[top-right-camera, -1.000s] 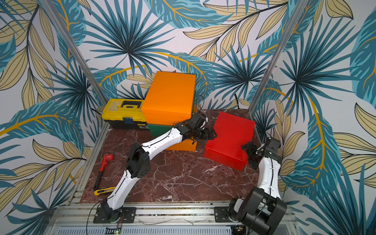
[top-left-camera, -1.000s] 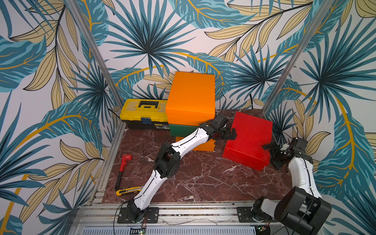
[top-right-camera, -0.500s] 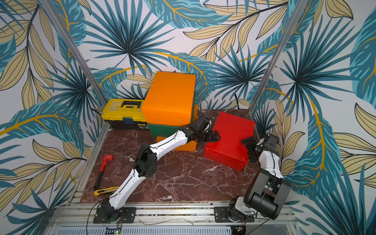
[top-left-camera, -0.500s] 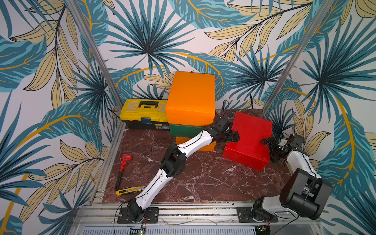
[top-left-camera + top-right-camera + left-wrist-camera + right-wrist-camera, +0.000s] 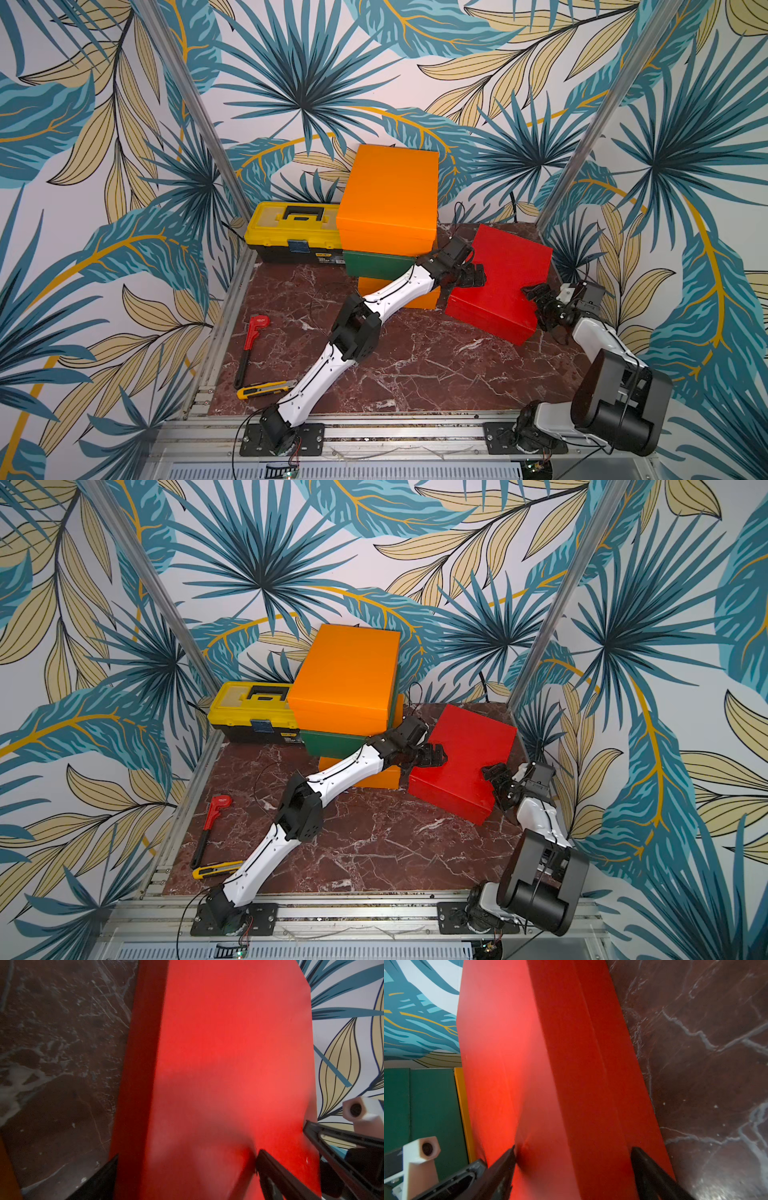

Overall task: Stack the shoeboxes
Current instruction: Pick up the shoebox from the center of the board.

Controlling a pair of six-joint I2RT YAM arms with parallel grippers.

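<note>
On the worktop [image 5: 415, 374], close to its left edge, lie a red wrench [image 5: 251, 345] and a yellow utility knife [image 5: 262, 390], and a yellow-and-black toolbox [image 5: 291, 232] stands in the back left corner. None of them belongs to the task. Just right of the toolbox, at the middle of the back edge, three shoeboxes are already piled: a lower orange shoebox [image 5: 419, 301], a green shoebox [image 5: 378, 266] on it, and an upper orange shoebox [image 5: 390, 195] on top. Right of this pile, towards the back right corner and turned askew to the edges, is the red shoebox [image 5: 507, 274]. It seems to rest on the marble, though I cannot be sure it is not a little raised. It lies exactly between the two arms. The left gripper [image 5: 467, 277] takes the side that faces the pile, and the right gripper [image 5: 536, 296] takes the opposite side, towards the right edge. In each wrist view one finger [image 5: 268, 1165] [image 5: 506, 1161] presses a small dimple into the lid while the other sits at the wall. So I judge that both grippers are clamped on the red shoebox with jaws wide apart. Which side of the box is the long one I cannot tell from these views. The next move must probably carry it up and to the left, above the upper orange shoebox. The left arm is the nearer one to the pile and must not push it.
</note>
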